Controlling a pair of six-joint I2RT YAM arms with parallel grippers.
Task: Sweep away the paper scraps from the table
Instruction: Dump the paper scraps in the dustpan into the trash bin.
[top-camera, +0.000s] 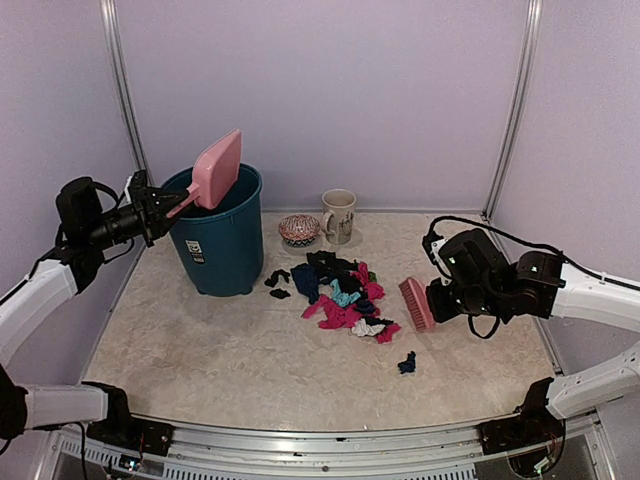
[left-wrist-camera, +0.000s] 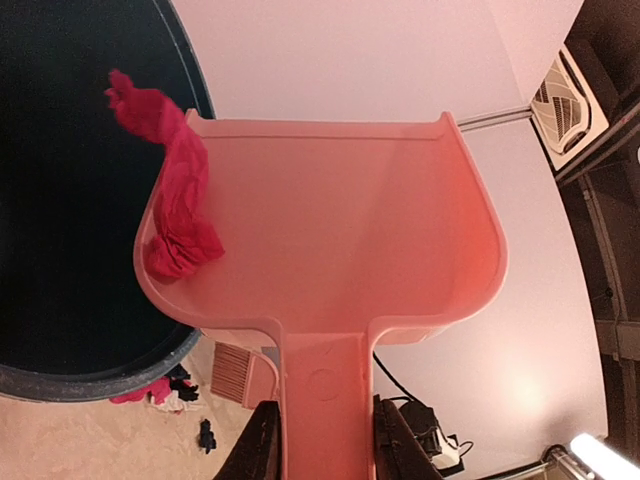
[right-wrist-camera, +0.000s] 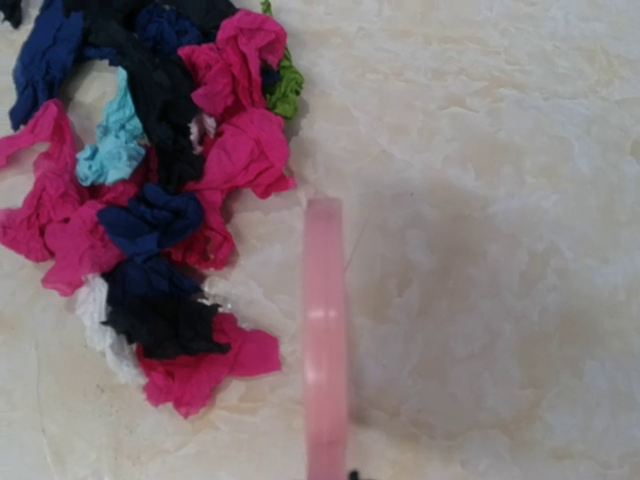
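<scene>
the left gripper is closed partway on the handle of the pink dustpan, a finger pressed to each side of it, and holds the pan raised and tilted over the open mouth of the teal bin at the back left of the table. in the left wrist view one magenta scrap clings to the pan's side wall, hanging over the dark inside of the bin. the right gripper is clamped fully tight on the pink brush, which is held above the table just right of the paper scraps. most of these lie heaped mid-table in black, navy, magenta, teal, white and a bit of green. two small black pieces sit apart between the heap and the bin, and a lone navy scrap lies nearer the front edge. behind the heap, by the back wall, stand a mug and a patterned bowl, side by side.
</scene>
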